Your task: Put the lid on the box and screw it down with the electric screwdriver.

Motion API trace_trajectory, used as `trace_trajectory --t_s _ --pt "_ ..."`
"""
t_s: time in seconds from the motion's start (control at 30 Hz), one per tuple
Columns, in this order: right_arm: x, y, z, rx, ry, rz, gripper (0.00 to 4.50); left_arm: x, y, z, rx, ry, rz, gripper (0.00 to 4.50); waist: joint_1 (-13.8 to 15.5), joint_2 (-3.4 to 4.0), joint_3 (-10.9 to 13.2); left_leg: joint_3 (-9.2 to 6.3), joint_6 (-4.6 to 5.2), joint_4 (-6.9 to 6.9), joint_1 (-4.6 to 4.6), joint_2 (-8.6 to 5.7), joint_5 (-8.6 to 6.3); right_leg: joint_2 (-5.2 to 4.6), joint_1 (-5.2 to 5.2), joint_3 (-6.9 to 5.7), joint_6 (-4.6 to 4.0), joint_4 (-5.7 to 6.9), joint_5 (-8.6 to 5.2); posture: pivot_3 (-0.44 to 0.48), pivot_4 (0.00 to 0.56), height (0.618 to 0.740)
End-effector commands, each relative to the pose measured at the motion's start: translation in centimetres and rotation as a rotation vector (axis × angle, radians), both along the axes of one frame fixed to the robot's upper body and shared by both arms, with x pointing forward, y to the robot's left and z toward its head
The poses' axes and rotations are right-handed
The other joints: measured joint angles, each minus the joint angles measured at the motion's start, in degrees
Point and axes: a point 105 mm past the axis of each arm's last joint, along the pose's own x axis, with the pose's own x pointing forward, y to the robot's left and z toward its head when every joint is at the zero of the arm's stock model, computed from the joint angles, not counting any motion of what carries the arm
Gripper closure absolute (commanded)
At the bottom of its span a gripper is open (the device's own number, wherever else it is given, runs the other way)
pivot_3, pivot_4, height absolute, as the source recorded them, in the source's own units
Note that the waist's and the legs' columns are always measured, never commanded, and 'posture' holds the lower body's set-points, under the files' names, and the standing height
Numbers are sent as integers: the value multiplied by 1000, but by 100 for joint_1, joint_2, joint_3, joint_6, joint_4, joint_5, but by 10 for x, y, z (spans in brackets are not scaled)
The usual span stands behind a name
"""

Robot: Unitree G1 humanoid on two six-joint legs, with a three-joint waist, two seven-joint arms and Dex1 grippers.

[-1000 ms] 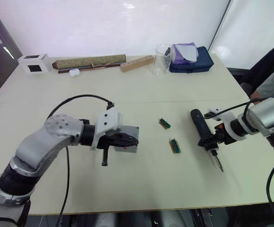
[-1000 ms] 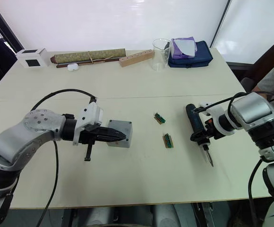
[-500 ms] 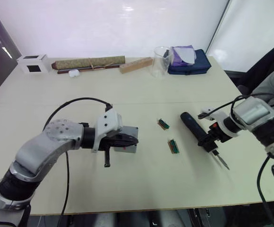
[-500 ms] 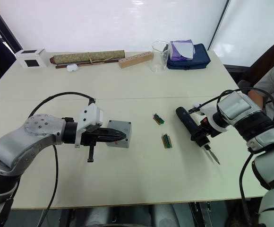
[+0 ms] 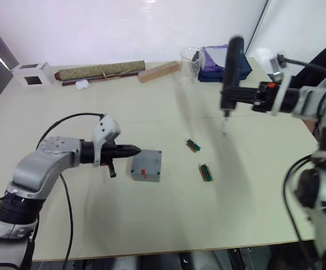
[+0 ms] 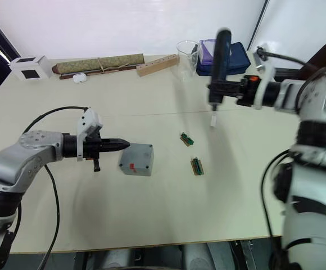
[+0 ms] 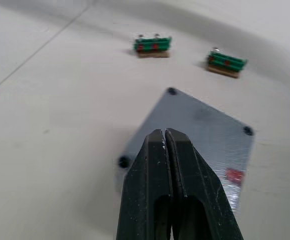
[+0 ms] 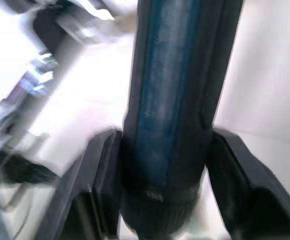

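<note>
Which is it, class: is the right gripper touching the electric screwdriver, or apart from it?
Touching. In the right wrist view both black fingers press against the electric screwdriver, one on each side; the left eye view shows the right gripper holding it upright above the table.

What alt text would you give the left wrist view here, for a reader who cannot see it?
The left gripper, shut and holding nothing, points at a grey square lid sitting on the pale table, with dark screw holes at its corners and a small red mark near one edge. Beyond the lid lie two small green bit holders.
</note>
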Motion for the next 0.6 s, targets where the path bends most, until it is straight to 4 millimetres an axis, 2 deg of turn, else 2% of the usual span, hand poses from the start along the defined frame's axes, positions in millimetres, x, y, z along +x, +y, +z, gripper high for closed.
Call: trace_trajectory --t_s 0.03,0.17,0.23,0.43,0.5,0.6 --pt "-29 14 40 24 -381 -161 2392 3 3 14 -4 -52 -6 4500 25 9 5 0 -2 4 -1 -2 1 -4 -3 -1 0 6 0 0 150 740" --pt "-50 51 33 4 -572 -215 2392 3 1 17 -3 -44 -9 4500 85 4 2 7 -11 6 -1 -21 6 -25 0 0 14 6 8 0 150 740" --pt "-51 57 30 8 -595 -247 2392 1 1 15 3 -37 -14 4500 75 4 2 6 -11 11 0 -19 6 -24 5 -1 15 1 8 0 150 740" --pt "-65 83 15 -59 -688 -186 2392 -6 -6 6 13 -19 -29 4500 32 3 2 3 -13 12 2 -19 8 -23 8 -2 16 2 9 0 150 740" --pt "-71 92 11 -52 -693 -148 2392 -6 -10 0 18 -21 -15 4500 23 3 2 3 -13 12 2 -19 8 -23 8 -2 16 3 9 0 150 740" --pt "-77 108 -4 -72 -672 -69 2392 -12 -15 -22 81 -1 -36 4500 4 3 2 2 -13 11 6 -16 8 -21 9 -1 16 4 9 0 150 740"
